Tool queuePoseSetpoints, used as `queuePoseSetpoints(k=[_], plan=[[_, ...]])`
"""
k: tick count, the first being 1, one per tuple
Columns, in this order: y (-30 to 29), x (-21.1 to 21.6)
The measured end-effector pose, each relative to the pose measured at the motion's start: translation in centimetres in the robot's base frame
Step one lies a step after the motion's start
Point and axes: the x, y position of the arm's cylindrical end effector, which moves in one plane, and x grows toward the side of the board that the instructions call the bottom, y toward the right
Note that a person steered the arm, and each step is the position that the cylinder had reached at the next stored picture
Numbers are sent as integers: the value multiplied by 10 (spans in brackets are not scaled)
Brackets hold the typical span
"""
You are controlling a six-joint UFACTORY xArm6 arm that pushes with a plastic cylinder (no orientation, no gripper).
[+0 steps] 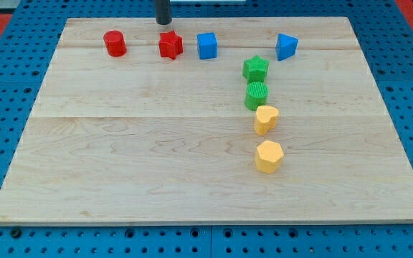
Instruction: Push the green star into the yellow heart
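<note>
The green star [255, 69] lies on the wooden board [120, 158] right of centre near the view's top. A green cylinder [257, 95] sits directly below it, touching or nearly so. The yellow heart [266, 119] lies just below the cylinder. My tip [163, 22] is at the view's top edge, just above the red star [170, 45] and well left of the green star.
A yellow hexagon [269, 156] lies below the heart. A red cylinder [115, 44] is at the top left. A blue cube [207, 45] sits right of the red star. A blue wedge-like block [286, 46] is at the top right. Blue pegboard surrounds the board.
</note>
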Motion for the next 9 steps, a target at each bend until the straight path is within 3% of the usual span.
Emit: queuePoseSetpoints(k=[3,9], plan=[[139,3],[166,244]])
